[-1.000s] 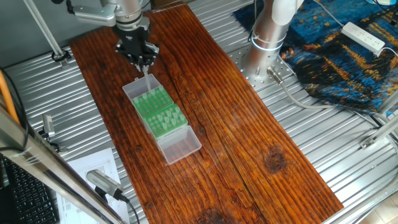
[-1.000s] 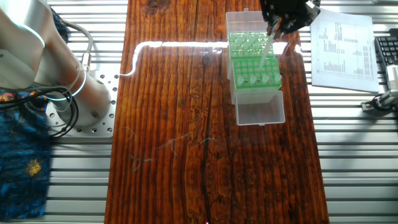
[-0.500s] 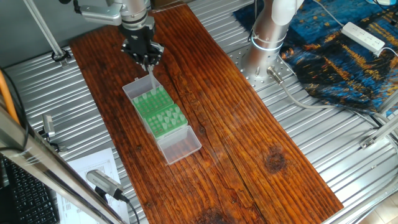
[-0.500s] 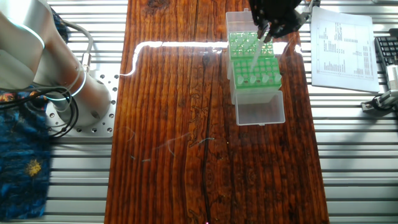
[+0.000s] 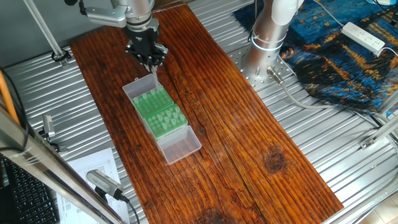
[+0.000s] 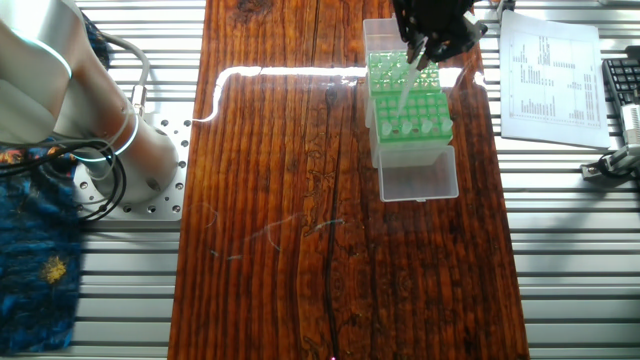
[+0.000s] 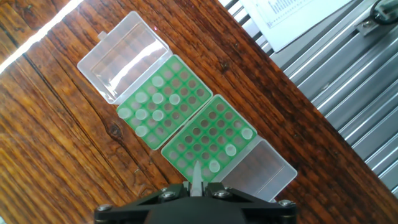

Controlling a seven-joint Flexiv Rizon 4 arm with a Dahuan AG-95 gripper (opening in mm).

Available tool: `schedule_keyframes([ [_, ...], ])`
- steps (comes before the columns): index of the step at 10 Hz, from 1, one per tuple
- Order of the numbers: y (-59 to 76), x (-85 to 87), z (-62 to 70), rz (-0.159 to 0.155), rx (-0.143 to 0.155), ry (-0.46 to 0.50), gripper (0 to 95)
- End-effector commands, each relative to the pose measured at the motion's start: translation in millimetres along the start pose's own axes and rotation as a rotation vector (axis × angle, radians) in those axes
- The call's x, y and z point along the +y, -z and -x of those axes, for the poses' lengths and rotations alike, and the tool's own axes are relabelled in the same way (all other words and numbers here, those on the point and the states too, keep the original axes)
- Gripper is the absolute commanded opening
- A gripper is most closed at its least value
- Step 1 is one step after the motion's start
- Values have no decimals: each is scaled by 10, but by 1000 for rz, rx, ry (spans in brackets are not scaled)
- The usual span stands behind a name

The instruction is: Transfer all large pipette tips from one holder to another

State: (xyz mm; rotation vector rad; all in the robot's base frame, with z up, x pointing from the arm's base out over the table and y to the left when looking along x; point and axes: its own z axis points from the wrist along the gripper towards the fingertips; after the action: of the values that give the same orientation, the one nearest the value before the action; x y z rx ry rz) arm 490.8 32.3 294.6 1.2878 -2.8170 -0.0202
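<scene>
Two green racks sit side by side between their open clear lids. One rack (image 7: 186,81) holds several pale-green large pipette tips (image 7: 152,106). The other rack (image 7: 208,127) holds four tips (image 7: 231,150) along one edge. My gripper (image 7: 195,186) is shut on one tip (image 7: 195,174), which points down over the near edge of the four-tip rack. In the other fixed view the gripper (image 6: 428,40) holds the tip (image 6: 408,80) slanted above both racks (image 6: 410,110). In one fixed view the gripper (image 5: 149,60) hangs over the racks' far end (image 5: 152,99).
Clear hinged lids (image 7: 124,56) (image 7: 267,168) lie open at both ends of the racks. The wooden board (image 6: 290,200) rests on a ribbed metal table. A printed paper sheet (image 6: 545,70) lies beside the board. The arm's base (image 5: 267,37) stands at the back.
My gripper has moved sideways over the racks with the tip held in it, towards the right corner of the racks' far end. The racks have not moved.
</scene>
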Motion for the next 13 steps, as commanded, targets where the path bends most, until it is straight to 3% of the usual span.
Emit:
schedule_keyframes([
  [1,-13,6,-10,-3,5,-2,0],
  [13,-92,55,-57,-16,-1,-9,0],
])
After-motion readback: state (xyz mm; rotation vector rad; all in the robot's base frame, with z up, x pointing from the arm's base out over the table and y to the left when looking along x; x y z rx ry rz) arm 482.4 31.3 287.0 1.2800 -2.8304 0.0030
